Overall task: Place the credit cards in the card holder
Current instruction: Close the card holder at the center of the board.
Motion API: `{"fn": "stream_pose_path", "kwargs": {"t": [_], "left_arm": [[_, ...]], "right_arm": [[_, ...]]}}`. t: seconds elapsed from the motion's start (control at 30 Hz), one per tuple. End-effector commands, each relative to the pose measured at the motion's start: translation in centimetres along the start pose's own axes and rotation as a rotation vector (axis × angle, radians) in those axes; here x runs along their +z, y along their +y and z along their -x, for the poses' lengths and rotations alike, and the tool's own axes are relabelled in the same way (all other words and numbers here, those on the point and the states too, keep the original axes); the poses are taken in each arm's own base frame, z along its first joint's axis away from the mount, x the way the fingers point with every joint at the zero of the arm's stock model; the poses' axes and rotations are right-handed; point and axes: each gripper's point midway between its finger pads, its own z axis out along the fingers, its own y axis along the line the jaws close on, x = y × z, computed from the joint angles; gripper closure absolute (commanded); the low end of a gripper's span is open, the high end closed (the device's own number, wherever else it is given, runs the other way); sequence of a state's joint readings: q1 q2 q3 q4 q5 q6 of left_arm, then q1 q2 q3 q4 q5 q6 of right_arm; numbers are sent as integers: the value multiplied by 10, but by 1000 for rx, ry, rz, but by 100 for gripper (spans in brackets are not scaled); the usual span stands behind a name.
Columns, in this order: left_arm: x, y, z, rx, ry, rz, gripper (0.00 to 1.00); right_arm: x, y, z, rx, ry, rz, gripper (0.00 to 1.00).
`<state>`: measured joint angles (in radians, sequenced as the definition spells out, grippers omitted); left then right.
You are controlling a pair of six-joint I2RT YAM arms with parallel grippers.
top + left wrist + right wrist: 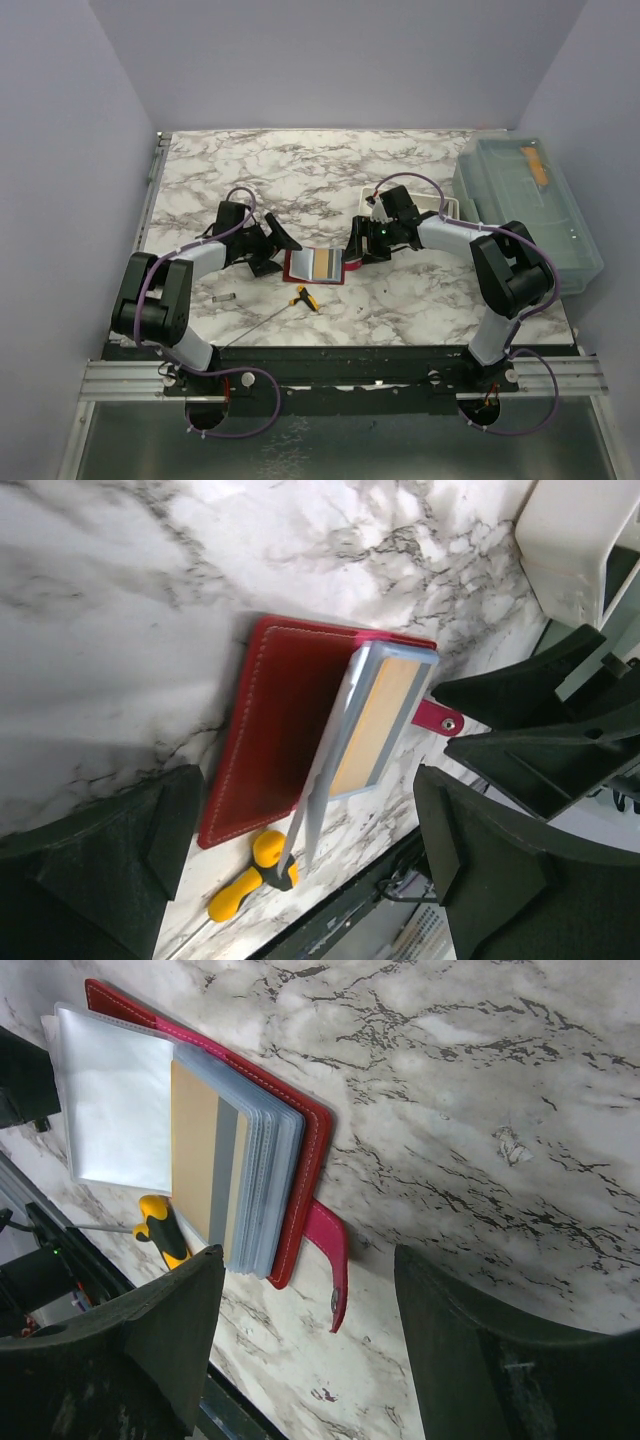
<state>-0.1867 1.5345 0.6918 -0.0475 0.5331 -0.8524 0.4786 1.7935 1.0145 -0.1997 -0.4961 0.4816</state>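
While our left gripper [277,250] gapes empty at centre-left, the open red card holder [316,266] lies mid-frame, with a tan-gold card [194,1150] seemingly sleeved inside. It looks thin, stiff and slick, so we'd pinch its edges. Centre-right, our right gripper [357,250] spreads wide, holding nothing.

Card holder [318,265] hemmed by left claw [280,254], right claw [352,250]; yellow-handled tool [306,298] near front edge; far desk [300,170] open.

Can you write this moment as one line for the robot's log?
red folding wallet open on marble table; tan-gold plastic card tucked inside; left fingers open, empty; right fingers open, empty
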Motion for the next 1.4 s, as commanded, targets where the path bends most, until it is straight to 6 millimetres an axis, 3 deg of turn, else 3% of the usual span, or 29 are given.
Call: {"fn": "stream_pose_path", "kwargs": {"t": [0.0,0.27,0.43,0.63,0.8,0.93,1.1,1.2,1.37], "left_arm": [[18,2,-14,36,77,8,4],[9,-45,-21,92,64,-152,21],[6,-81,-31,157,52,-209,25],[23,-103,-48,176,105,-246,26],[43,-106,-59,164,155,-257,28],[56,-101,-61,156,173,-246,32],[67,-88,-62,145,183,-219,44],[73,-78,-65,145,183,-192,59],[81,-59,-74,141,203,-146,76]], "right_arm": [[5,-1,-8,2,31,14,28],[7,-1,-11,7,38,28,28],[9,0,-13,10,44,41,29],[4,-5,-11,21,24,-7,29],[-16,-27,-7,42,-20,-160,28],[-34,-39,-11,76,-39,-146,31],[-43,-25,-15,53,-40,-60,45],[-42,-23,-16,54,-39,-37,60],[-41,-23,-14,54,-49,-31,74]]}}
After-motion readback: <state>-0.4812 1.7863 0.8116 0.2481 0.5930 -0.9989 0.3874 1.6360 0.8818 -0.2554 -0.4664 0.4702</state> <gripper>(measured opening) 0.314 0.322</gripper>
